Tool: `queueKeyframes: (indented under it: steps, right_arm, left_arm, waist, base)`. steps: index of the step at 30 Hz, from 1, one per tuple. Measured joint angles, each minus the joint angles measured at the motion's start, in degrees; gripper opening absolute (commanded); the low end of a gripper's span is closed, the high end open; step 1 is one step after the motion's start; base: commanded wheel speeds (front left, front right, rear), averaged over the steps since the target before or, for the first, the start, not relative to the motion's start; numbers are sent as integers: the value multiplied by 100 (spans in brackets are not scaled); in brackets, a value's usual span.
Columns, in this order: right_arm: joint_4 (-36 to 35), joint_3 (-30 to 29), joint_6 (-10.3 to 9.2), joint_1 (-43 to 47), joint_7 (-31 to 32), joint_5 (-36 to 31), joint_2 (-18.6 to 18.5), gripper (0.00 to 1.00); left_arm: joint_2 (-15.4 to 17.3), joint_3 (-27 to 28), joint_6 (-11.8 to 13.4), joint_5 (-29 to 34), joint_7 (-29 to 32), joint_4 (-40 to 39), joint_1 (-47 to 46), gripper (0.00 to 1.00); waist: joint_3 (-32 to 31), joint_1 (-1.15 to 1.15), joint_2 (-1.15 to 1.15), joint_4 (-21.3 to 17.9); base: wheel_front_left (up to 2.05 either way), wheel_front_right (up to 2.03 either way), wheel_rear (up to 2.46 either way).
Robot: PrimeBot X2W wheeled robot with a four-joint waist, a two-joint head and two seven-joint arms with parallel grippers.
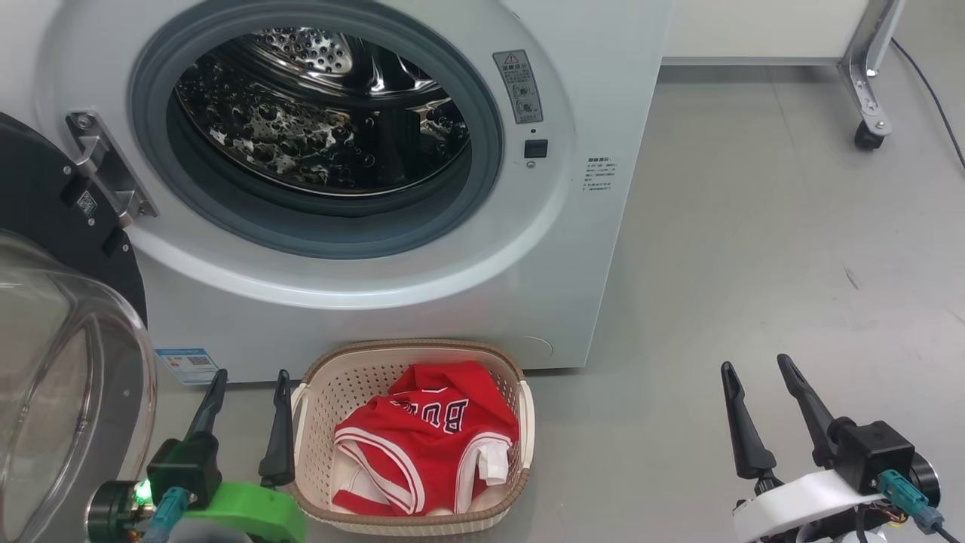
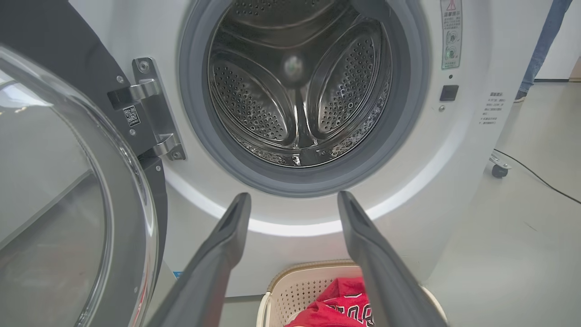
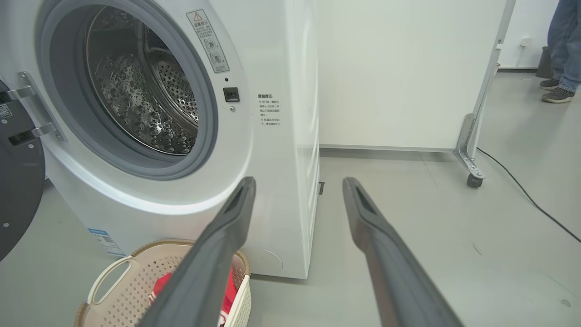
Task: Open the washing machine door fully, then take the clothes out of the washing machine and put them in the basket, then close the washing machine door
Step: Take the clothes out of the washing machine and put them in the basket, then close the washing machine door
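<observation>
The white washing machine [image 1: 452,302] stands with its steel drum [image 1: 317,113] showing no clothes inside. Its black door with the clear glass bowl [image 1: 60,362] hangs swung wide open at the left, on the hinge [image 1: 109,173]. The cream basket [image 1: 411,445] sits on the floor before the machine, holding red clothes [image 1: 426,441] with white trim and dark lettering. My left gripper [image 1: 249,381] is open just left of the basket, fingers pointing at the machine, nothing between them. My right gripper [image 1: 758,369] is open over bare floor at the lower right. The basket [image 2: 295,290] and the clothes [image 2: 345,304] also show between my left fingers.
A white partition on castors [image 1: 867,132] stands at the back right, with a black cable [image 1: 935,90] on the floor beside it. A person's legs and shoes [image 3: 560,68] are far right. The grey floor [image 1: 754,249] stretches right of the machine.
</observation>
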Motion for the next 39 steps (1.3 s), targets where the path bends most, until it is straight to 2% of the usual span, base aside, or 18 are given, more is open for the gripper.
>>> queueKeyframes:
  steps: [13, 39]
  right_arm:
    - [-122, -24, -120, 174, 0, -49, -1, 100]
    - [-327, -19, -174, 281, 41, -49, -3, 100]
  left_arm:
    - [54, -59, 101, 181, 1, -472, 415, 100]
    - [115, -153, 238, 283, 223, -1074, 760, 100]
  waist:
    - [-119, 0, 0, -56]
    - [-220, 0, 0, -28]
  base:
    - [0, 0, 0]
    - [-17, 17, 0]
